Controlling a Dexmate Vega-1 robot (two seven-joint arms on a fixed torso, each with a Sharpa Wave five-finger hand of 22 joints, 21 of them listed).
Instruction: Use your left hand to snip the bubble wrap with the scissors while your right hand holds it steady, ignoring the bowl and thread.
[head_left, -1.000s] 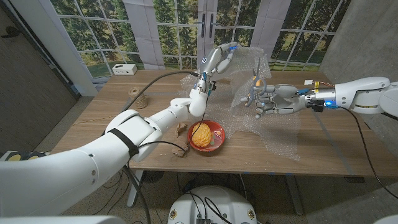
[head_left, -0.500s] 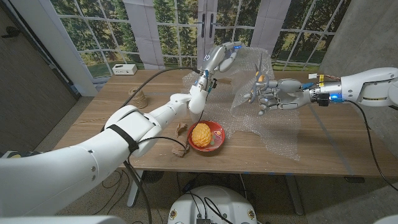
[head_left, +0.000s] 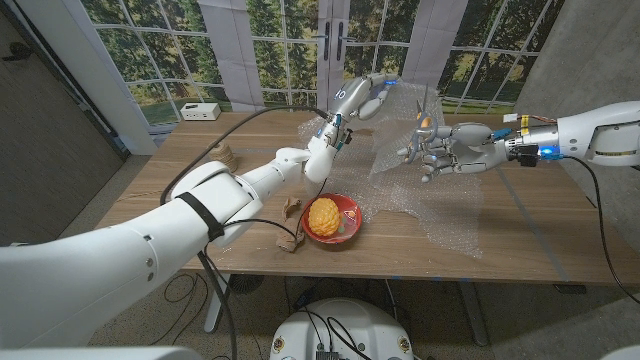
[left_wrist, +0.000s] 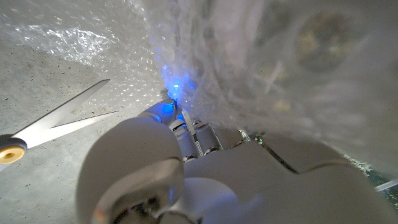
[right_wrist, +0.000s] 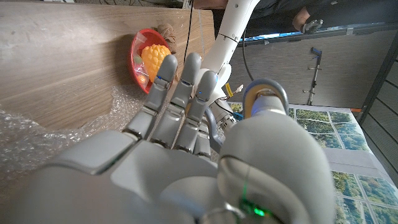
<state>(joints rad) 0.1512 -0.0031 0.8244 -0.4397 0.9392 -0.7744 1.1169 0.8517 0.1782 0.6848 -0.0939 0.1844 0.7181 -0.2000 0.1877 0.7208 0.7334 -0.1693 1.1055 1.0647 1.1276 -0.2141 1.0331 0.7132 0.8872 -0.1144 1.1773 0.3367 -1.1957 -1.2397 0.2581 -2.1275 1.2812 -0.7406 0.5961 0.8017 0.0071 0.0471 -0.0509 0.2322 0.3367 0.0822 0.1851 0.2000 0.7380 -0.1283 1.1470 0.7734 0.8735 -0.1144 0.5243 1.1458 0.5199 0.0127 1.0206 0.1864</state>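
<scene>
Left hand (left_wrist: 186, 174) against bubble wrap (left_wrist: 261, 56), open scissors (left_wrist: 53, 124) beside

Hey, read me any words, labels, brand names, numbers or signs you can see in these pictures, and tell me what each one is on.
No text can be read in any view.
A small dark mark on the left hand in the head view: too small to read.
The white box at the table's far edge in the head view: no legible label.
The scissors in the left wrist view: no marking shows on the blades.
</scene>
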